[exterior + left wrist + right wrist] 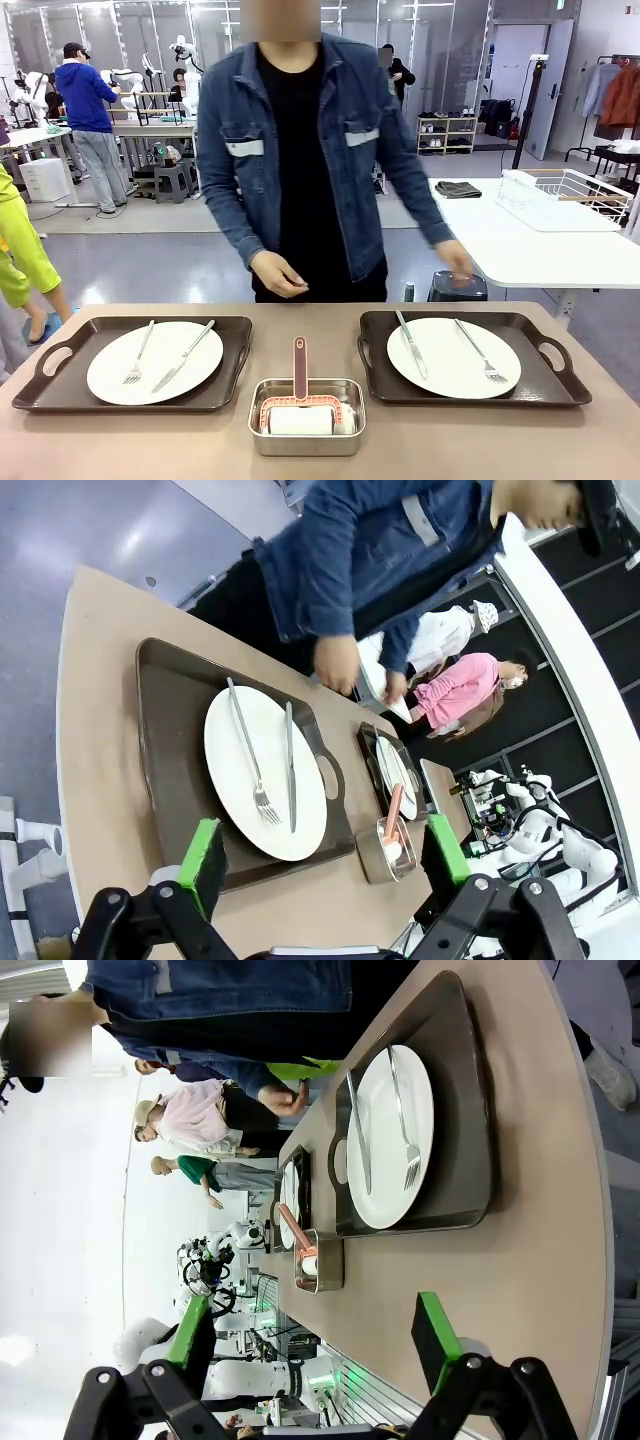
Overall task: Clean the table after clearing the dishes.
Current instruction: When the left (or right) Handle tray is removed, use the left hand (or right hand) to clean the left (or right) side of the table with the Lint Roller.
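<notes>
Front view, table (420, 455): taupe top across the whole near field; carries two trays with a pan between them.
Person (300, 150): standing at the far edge, centre; one hand (280, 272) held at waist height, the other lowered to the far right, off the table.
Left tray (235, 360): dark brown, handled, near left; flat on the table.
Right tray (540, 385): same type, near right, well apart from the left tray.
Left plate (200, 372): round, white, centred in the left tray.
Right plate (450, 365): round, white, centred in the right tray.
Left gripper (325, 845): fingers spread wide, nothing between them; hovering above the table short of the left tray.
Right gripper (312, 1325): fingers spread wide, empty; hovering above bare tabletop short of the right tray.
Pan (305, 445): small steel rectangle, near centre, between the trays.
Roller (300, 420): white roll lying in the pan, pink handle pointing to the far side.
Cutlery (185, 355): one fork and one knife lying on each plate.
Step in hand: clearing, apparently not yet begun; both plates in place, roller untouched.
Next move: probably removal of both trays, level, by the handles, to keep cutlery from sliding; wiping only afterwards, with the roller taken by its handle.
</notes>
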